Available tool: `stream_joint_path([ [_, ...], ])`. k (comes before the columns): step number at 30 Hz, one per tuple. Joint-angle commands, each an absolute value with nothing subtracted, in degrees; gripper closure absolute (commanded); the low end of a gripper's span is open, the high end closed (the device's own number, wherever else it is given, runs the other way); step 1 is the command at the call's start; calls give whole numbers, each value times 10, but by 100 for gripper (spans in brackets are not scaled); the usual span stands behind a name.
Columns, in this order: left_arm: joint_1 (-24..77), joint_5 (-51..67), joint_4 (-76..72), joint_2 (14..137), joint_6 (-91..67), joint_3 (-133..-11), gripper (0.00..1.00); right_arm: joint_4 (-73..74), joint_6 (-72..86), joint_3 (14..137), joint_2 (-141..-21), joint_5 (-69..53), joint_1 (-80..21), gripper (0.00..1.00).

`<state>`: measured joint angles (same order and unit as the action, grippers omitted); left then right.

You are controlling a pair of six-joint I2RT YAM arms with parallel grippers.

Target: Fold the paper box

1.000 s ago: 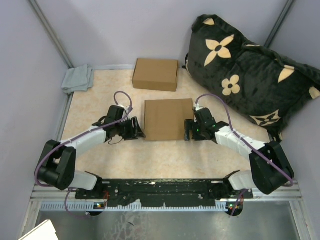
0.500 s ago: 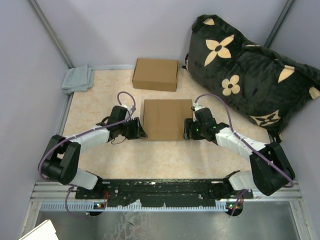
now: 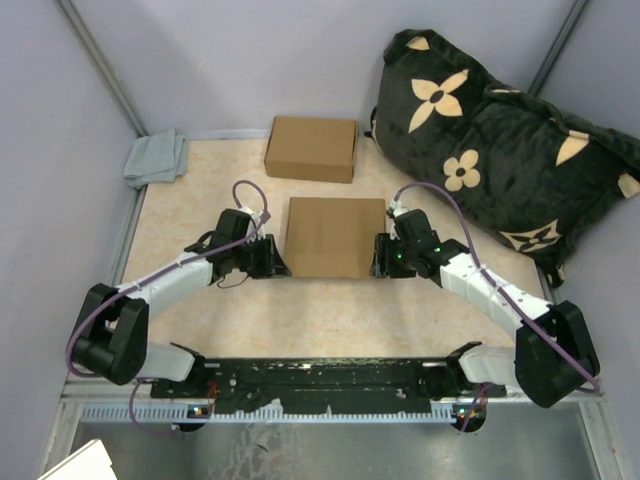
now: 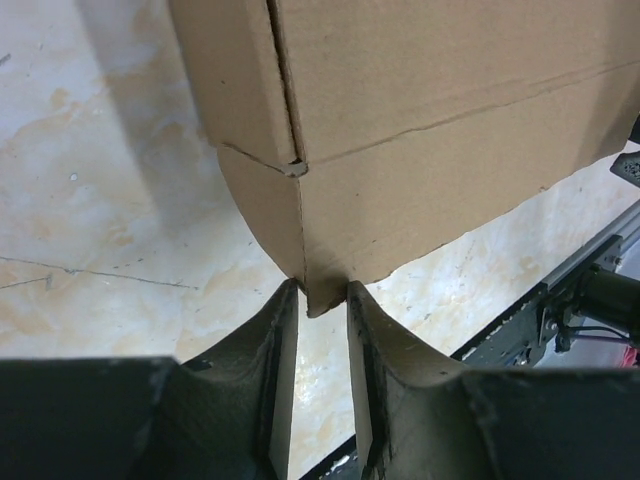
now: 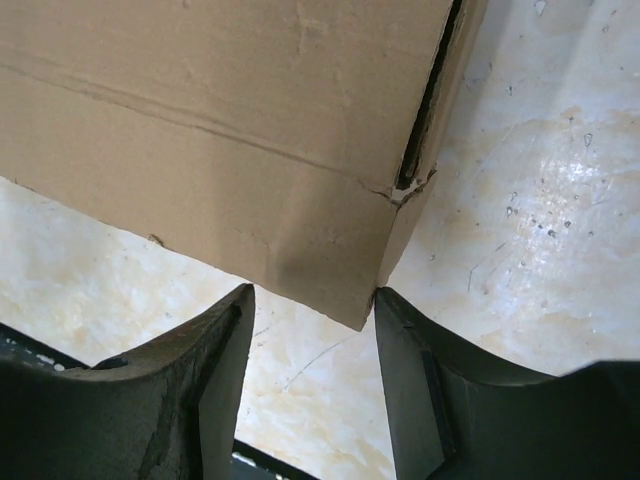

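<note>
The paper box [image 3: 335,237] is a flat brown cardboard box lying in the middle of the tabletop. My left gripper [image 3: 278,262] is at its near left corner. In the left wrist view the fingertips [image 4: 289,300] stand narrow, and the box [image 4: 420,120] has its corner pinched between them in my left gripper [image 4: 320,290]. My right gripper [image 3: 378,258] is at the near right corner. In the right wrist view the box [image 5: 250,150] has its corner inside my right gripper [image 5: 312,300], which stands open; one finger touches the corner edge, the other is apart from the cardboard.
A second closed brown box [image 3: 311,148] lies at the back. A grey cloth [image 3: 155,158] sits in the back left corner. A large black flowered pillow [image 3: 490,140] fills the back right. Walls enclose the table; the arms' rail [image 3: 330,378] runs along the near edge.
Both grippers have narrowed at the box's near corners, the left one down onto the corner. The right arm has straightened a little. The box has barely moved.
</note>
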<state>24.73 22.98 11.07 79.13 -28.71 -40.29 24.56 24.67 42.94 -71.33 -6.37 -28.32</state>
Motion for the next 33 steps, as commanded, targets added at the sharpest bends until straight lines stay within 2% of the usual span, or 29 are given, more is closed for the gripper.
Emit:
stream_joint_path([
  [1, 250, 266, 115, 773, -296, -426, 69, 264, 261, 473, -679, -95, -281, 48],
  [11, 250, 274, 120, 766, -300, -431, 70, 264, 266, 476, -688, -95, -280, 48],
  [23, 250, 270, 84, 818, -300, -424, 69, 224, 258, 449, -731, -60, -280, 48],
  [33, 250, 226, 77, 846, -293, -427, 67, 196, 252, 444, -758, -14, -280, 48],
])
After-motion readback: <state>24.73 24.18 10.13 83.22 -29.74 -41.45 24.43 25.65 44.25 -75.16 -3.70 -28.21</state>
